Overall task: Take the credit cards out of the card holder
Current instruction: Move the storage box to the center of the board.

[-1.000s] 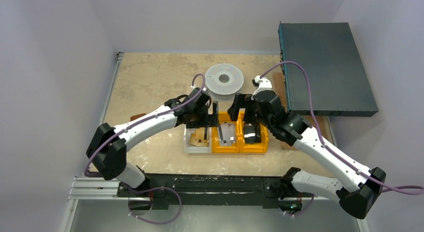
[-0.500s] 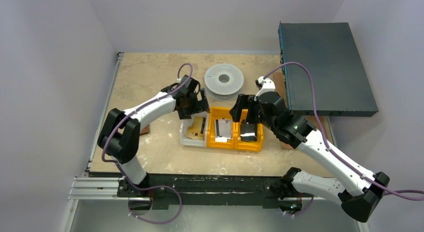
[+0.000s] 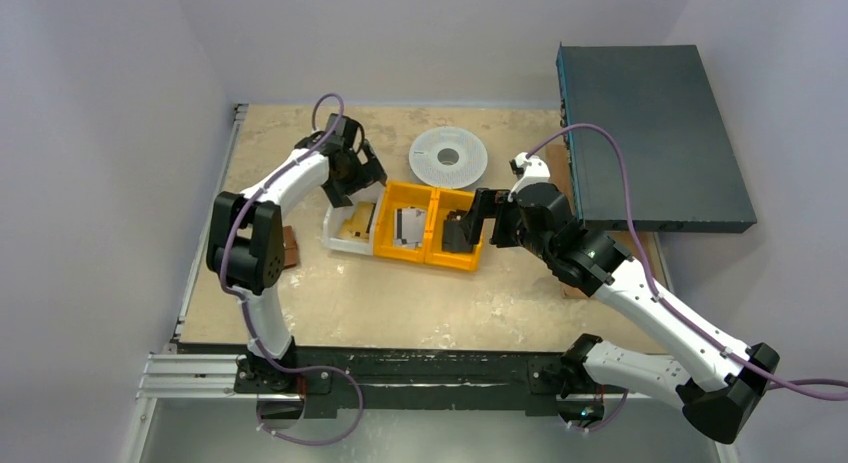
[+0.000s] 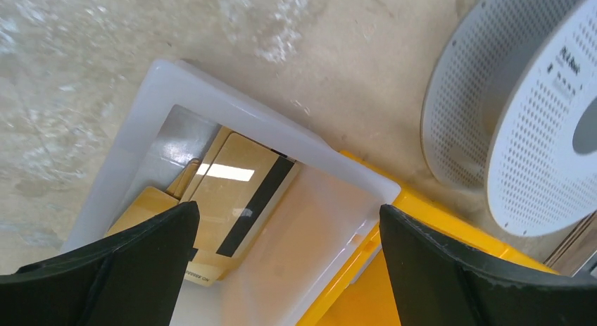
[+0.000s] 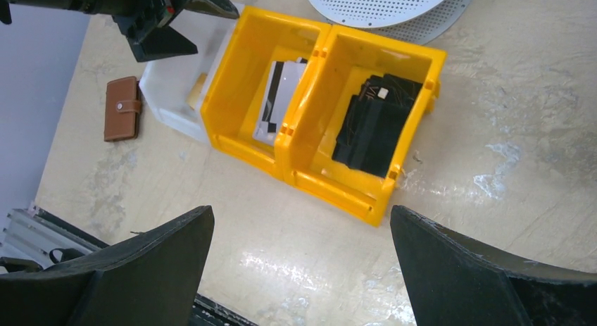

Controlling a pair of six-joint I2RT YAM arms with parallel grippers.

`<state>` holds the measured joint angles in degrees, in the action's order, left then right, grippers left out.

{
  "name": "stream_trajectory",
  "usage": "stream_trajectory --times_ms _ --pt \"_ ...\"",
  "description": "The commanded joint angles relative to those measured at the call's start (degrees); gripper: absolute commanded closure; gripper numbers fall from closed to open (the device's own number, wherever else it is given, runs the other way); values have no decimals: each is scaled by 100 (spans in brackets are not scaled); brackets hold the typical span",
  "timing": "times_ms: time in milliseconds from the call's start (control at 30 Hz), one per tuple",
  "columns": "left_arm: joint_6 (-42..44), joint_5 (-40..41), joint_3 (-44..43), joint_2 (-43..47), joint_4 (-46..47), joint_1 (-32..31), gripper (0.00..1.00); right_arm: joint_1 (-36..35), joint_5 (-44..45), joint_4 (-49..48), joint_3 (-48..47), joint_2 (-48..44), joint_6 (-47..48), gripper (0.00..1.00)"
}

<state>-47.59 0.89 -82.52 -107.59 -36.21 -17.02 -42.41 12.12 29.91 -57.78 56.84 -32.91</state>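
Lying on the mottled table (image 5: pixel 507 115) is a rectangular leather card holder (image 5: pixel 122 117).

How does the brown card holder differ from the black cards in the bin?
The card holder is brown, the black cards black. The card holder lies on the table, left of the white bin; the black cards sit inside the right yellow bin. The card holder has a snap strap; the black cards show none. Only the card holder is wallet-like.
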Motion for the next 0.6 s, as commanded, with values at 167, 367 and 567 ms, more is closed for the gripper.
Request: stream_trajectory --times_ms 167,367,567 --pt "88 501 -586 -381 -580 817 0 2 -140 -107 -20 -147 83 1" --pt "235 370 -860 -515 -688 1144 0 -1 -265 -228 84 -88 41 1" --pt "623 243 -597 292 -717 1102 0 -3 -350 -293 135 -30 66 1"
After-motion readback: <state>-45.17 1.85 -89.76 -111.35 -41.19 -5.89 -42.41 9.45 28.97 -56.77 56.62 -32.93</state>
